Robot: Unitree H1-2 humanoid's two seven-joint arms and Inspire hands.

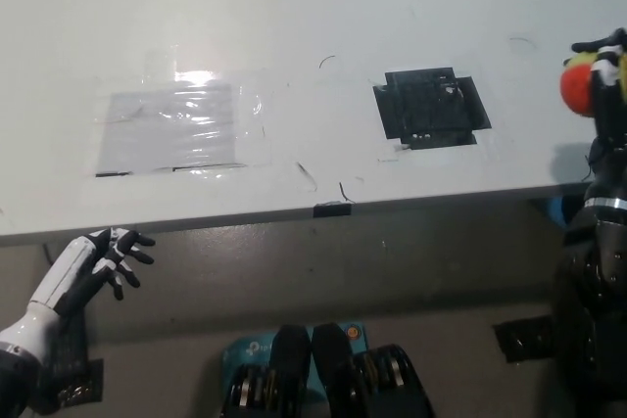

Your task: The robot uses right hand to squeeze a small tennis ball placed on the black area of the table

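1. At the far right edge of my head view, the black right hand (607,80) is raised above the white table (323,17), its forearm rising almost vertically from the lower right corner.
2. Its fingers are clamped on the tennis ball (575,88), which shows as an orange-red round with a yellow-green rim; the ball is held in the air, clear of the table surface.
3. Much of the right hand is cut off by the picture's right border, so I see only the side of the ball facing left, and the grip on its far side is hidden from me.
4. The black area (431,108), a patch of dark tape with ragged edges, lies on the table well to the left of the held ball and carries nothing.
5. At lower left, the white left hand (93,263) rests below the table's front edge, fingers spread apart and holding nothing; its forearm runs off the bottom left corner.
6. A clear taped sheet (176,129) with glare on it lies on the left half of the table, well apart from the black area.
7. Between the ball and the black area the tabletop is bare white; the front edge of the table runs across the picture just below the patch.
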